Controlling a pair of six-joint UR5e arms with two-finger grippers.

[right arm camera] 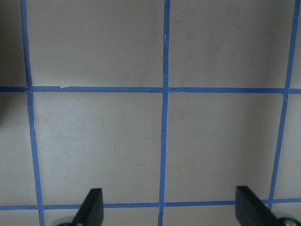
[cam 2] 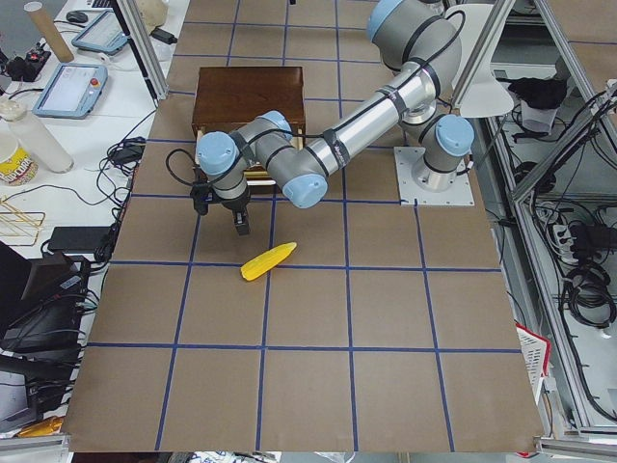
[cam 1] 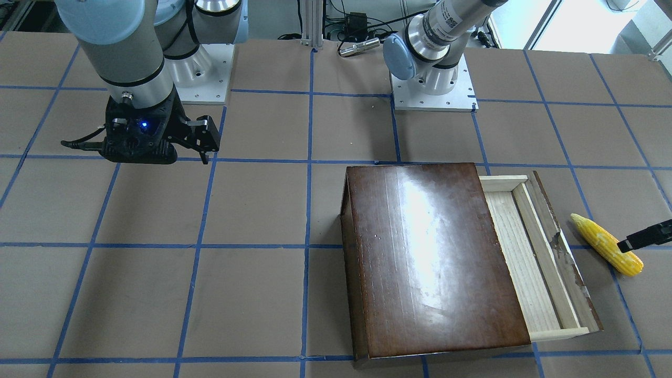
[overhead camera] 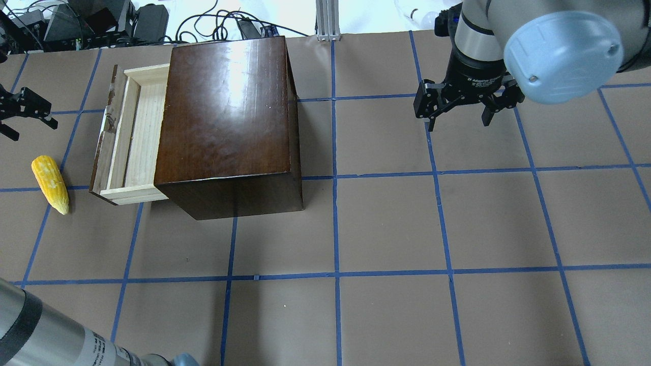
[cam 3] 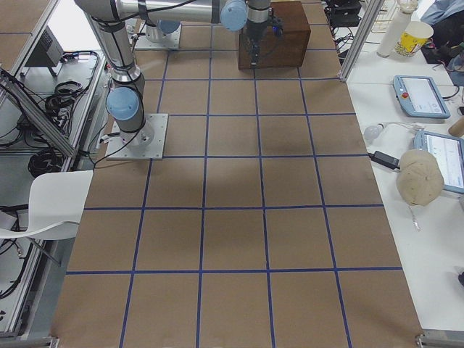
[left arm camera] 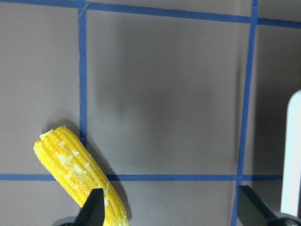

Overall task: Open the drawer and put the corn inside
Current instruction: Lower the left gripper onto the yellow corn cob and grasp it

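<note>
The dark-brown box (overhead camera: 229, 112) stands on the table with its drawer (overhead camera: 133, 137) pulled out to the side; the pale wood tray is empty. The box (cam 1: 436, 257) and drawer (cam 1: 530, 257) also show in the front-facing view. The yellow corn (overhead camera: 50, 184) lies on the table just beyond the drawer's front panel. My left gripper (overhead camera: 30, 127) is open and empty, hovering above the table near the corn's blunt end. In the left wrist view the corn (left arm camera: 75, 174) lies beside one fingertip (left arm camera: 93, 209). My right gripper (overhead camera: 457, 122) is open and empty, far from the box.
Brown table paper carries a grid of blue tape (overhead camera: 335, 178). Cables and gear (overhead camera: 101, 20) lie past the table's far edge behind the box. Arm bases (cam 1: 433, 86) stand at the robot's side.
</note>
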